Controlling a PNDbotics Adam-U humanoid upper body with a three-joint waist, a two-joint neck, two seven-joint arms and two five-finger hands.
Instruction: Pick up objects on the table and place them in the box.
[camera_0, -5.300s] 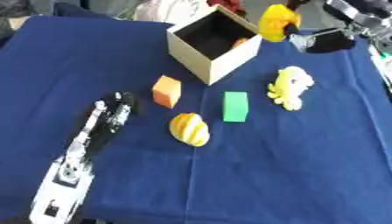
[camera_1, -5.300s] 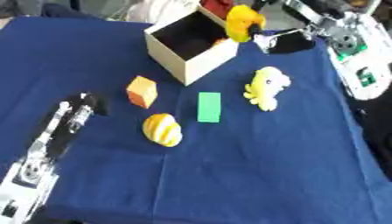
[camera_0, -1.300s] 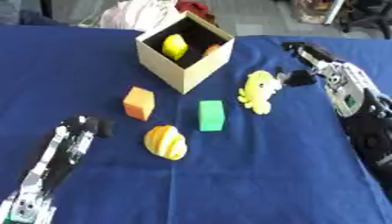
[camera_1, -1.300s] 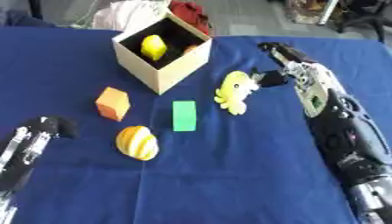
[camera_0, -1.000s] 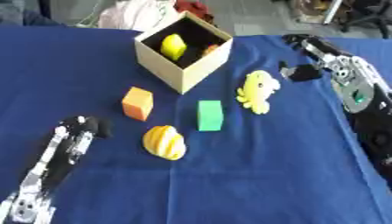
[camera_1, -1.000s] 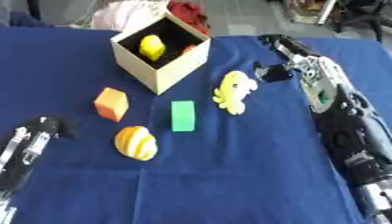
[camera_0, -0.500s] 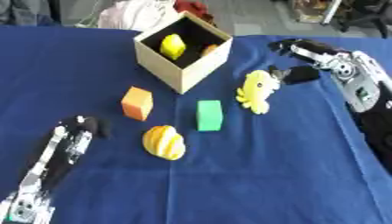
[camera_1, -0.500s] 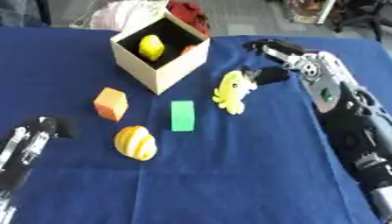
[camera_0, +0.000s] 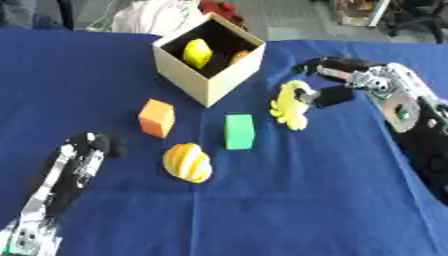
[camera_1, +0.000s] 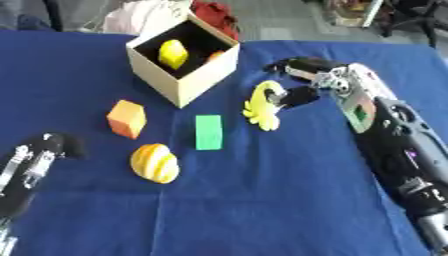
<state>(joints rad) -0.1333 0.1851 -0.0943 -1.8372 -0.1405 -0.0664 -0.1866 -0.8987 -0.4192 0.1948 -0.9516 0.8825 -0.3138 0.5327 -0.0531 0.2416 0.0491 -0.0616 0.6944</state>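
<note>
An open cardboard box (camera_0: 220, 83) stands at the back of the blue table, with a yellow object (camera_0: 197, 52) and something orange (camera_0: 238, 56) inside. In front of it lie an orange cube (camera_0: 157, 117), a green block (camera_0: 239, 131), a yellow striped ball (camera_0: 186, 162) and a yellow soft toy (camera_0: 287, 106). My right hand (camera_0: 350, 77) is open at the toy's right side, its fingers arched over the toy's top and its thumb (camera_0: 325, 96) touching the toy, which lies on the cloth. My left hand (camera_0: 83, 152) rests at the lower left, away from everything.
A blue cloth (camera_0: 289, 200) covers the table. Pale cloth (camera_0: 149, 20) and a red thing (camera_1: 210, 17) lie behind the box, past the table's far edge. Chair legs (camera_0: 411, 12) show at the top right.
Five seconds ago my right hand held a yellow object just right of the box; that object now lies inside. In the last second the hand moved left and its thumb came against the yellow toy.
</note>
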